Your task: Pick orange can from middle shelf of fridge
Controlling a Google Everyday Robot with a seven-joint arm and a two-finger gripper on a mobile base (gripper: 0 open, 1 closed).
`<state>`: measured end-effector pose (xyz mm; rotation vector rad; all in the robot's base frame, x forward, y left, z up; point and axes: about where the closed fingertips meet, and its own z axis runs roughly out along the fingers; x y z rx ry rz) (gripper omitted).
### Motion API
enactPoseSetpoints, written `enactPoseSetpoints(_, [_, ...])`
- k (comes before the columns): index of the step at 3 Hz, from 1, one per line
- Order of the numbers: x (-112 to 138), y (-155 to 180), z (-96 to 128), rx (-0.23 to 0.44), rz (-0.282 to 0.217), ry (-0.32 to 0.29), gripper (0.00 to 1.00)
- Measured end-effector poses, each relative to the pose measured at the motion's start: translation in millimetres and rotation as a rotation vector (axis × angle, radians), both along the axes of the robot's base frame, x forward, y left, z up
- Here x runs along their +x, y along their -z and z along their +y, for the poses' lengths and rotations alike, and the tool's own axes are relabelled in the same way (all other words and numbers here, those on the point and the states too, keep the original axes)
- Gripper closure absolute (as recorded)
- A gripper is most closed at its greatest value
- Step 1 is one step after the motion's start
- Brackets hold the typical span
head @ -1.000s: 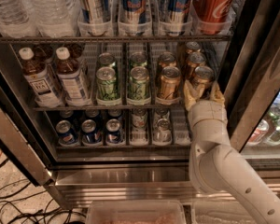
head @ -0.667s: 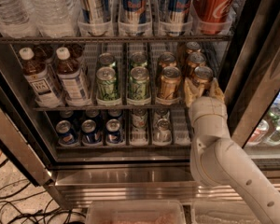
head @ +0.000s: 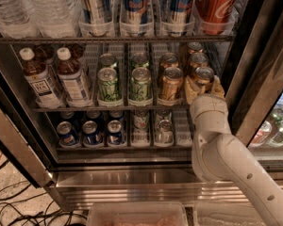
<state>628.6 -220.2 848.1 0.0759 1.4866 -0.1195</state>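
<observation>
The fridge [head: 254,79] stands open in front of me. Its middle shelf [head: 108,108] holds brown tea bottles [head: 40,79] at the left, green cans [head: 108,84] in the middle and orange cans [head: 170,83] at the right. My gripper [head: 203,89] is at the right end of this shelf. Its fingers [head: 191,92] sit on both sides of the front orange can [head: 203,75] of the rightmost lane and close on it. The can stands upright on the shelf. My white arm [head: 221,159] reaches up from the lower right.
The rack above holds water bottles [head: 19,8], tall blue-silver cans [head: 134,4] and a red Coca-Cola can [head: 217,4]. The rack below holds blue Pepsi cans [head: 89,132]. The dark door edge [head: 269,55] stands just right of my gripper. Cables [head: 19,206] lie on the floor at the left.
My gripper stays around the same orange can. The arm has shifted only slightly, and the can has not moved.
</observation>
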Motion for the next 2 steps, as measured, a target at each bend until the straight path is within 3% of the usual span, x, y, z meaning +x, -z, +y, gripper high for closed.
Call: enactPoseSetpoints(2, [0.0, 0.0, 0.0, 0.000, 0.000, 0.000, 0.97])
